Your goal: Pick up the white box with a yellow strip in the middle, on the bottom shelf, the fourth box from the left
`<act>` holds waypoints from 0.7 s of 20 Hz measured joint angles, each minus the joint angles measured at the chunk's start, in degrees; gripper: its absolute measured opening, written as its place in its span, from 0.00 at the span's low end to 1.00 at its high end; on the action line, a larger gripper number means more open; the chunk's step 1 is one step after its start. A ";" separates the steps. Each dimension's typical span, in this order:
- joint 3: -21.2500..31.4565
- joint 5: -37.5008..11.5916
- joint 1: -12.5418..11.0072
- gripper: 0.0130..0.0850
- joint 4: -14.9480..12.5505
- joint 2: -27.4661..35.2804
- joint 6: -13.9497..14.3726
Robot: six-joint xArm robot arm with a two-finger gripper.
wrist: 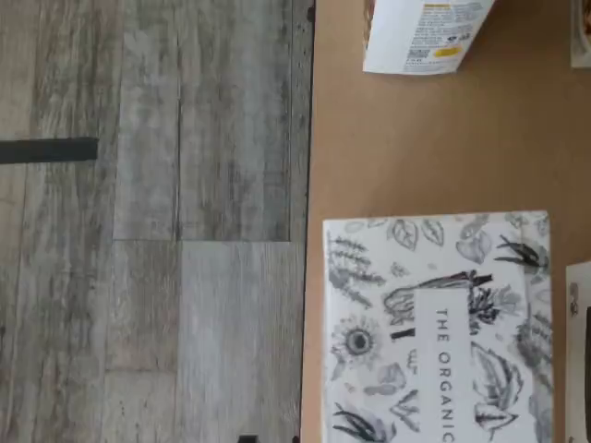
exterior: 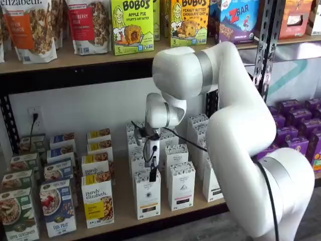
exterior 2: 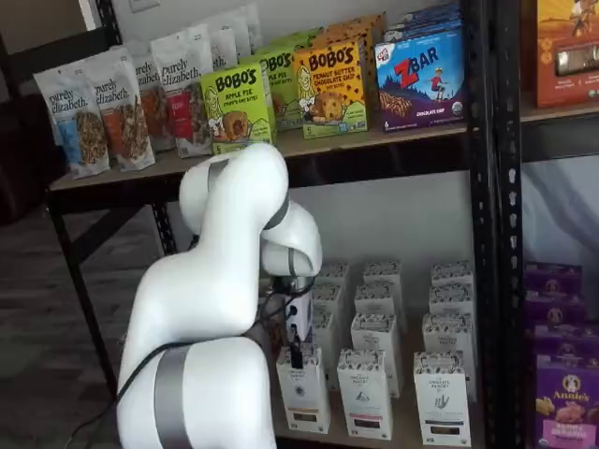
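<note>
The white box [exterior: 147, 198] stands in the front row of the bottom shelf [exterior: 125, 222], just right of a "purely elizabeth" box [exterior: 98, 202]. It also shows in the other shelf view as the white box [exterior 2: 304, 391]. My gripper [exterior: 152, 175] hangs straight above its top, open, with nothing held. Only one black finger shows side-on in both shelf views, as with the gripper [exterior 2: 296, 357]. The wrist view looks down on the white box's top [wrist: 439, 328], printed with leaf drawings and "THE ORGANIC", on the brown shelf board [wrist: 416, 148].
More white boxes [exterior: 181, 187] stand in rows beside and behind the target. Cereal boxes [exterior: 57, 207] fill the shelf's left end and purple boxes [exterior: 301, 143] sit at the right. A black upright [exterior 2: 487, 234] and the upper shelf with snack boxes [exterior: 131, 27] frame the space. Wooden floor [wrist: 148, 231] lies beyond the shelf edge.
</note>
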 joint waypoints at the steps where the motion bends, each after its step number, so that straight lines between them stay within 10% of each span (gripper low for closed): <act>1: -0.82 0.37 0.00 1.00 -0.10 0.58 0.13; 14: -5.98 0.74 1.26 1.00 -1.51 5.70 2.53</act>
